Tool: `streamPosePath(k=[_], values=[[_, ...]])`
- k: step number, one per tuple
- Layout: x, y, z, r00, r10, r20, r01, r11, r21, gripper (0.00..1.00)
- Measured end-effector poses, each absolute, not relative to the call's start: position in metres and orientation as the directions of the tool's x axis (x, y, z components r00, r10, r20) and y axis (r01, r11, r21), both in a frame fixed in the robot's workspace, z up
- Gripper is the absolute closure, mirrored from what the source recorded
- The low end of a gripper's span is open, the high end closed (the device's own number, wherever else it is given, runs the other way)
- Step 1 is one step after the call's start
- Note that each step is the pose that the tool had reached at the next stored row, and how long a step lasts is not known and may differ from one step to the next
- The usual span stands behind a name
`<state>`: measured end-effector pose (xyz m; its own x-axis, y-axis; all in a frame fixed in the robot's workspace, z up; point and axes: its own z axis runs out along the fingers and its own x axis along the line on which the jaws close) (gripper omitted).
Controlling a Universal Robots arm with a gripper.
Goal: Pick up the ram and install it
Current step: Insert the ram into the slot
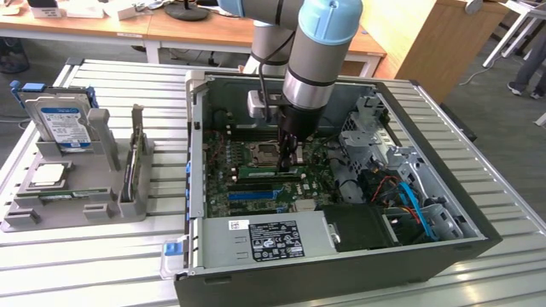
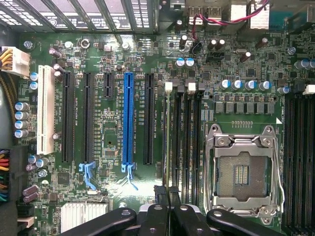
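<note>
The ram (image 1: 258,171) stands in a slot just beside the empty processor socket (image 1: 262,152) — fetched and placed, it seems. The gripper (image 1: 288,167), jaws closed, holds the ram between its fingertips — whether it is fully seated I cannot tell.

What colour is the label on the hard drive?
Blue and white; the label shows best in the exterior view.
</note>
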<state>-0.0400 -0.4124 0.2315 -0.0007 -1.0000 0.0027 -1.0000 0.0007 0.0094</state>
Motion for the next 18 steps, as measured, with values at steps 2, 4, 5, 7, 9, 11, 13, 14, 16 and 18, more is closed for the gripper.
streamPosePath(k=[2, 4, 5, 7, 9, 11, 13, 14, 16, 18], values=[[-0.04, -0.4124, 0.2315, 0.003, -1.0, 0.003, -1.0, -0.003, 0.009, 0.88], [-0.04, -0.4124, 0.2315, 0.005, -1.0, 0.003, -1.0, -0.005, 0.009, 0.88], [-0.04, -0.4124, 0.2315, 0.007, -1.0, 0.003, -1.0, -0.007, 0.009, 0.88], [-0.04, -0.4124, 0.2315, 0.009, -1.0, 0.003, -1.0, -0.009, 0.009, 0.88], [-0.04, -0.4122, 0.2314, 0.009, -1.0, 0.003, -1.0, -0.009, 0.009, 0.88], [-0.04, -0.4118, 0.2313, 0.008, -1.0, 0.003, -1.0, -0.008, 0.009, 0.88], [-0.04, -0.4118, 0.2312, 0.007, -1.0, 0.003, -1.0, -0.007, 0.009, 0.88], [-0.04, -0.4118, 0.2311, 0.007, -1.0, 0.003, -1.0, -0.007, 0.009, 0.88], [-0.04, -0.4118, 0.2308, 0.005, -1.0, 0.003, -1.0, -0.005, 0.009, 0.88], [-0.04, -0.4117, 0.2306, 0.004, -1.0, 0.003, -1.0, -0.004, 0.009, 0.88]])
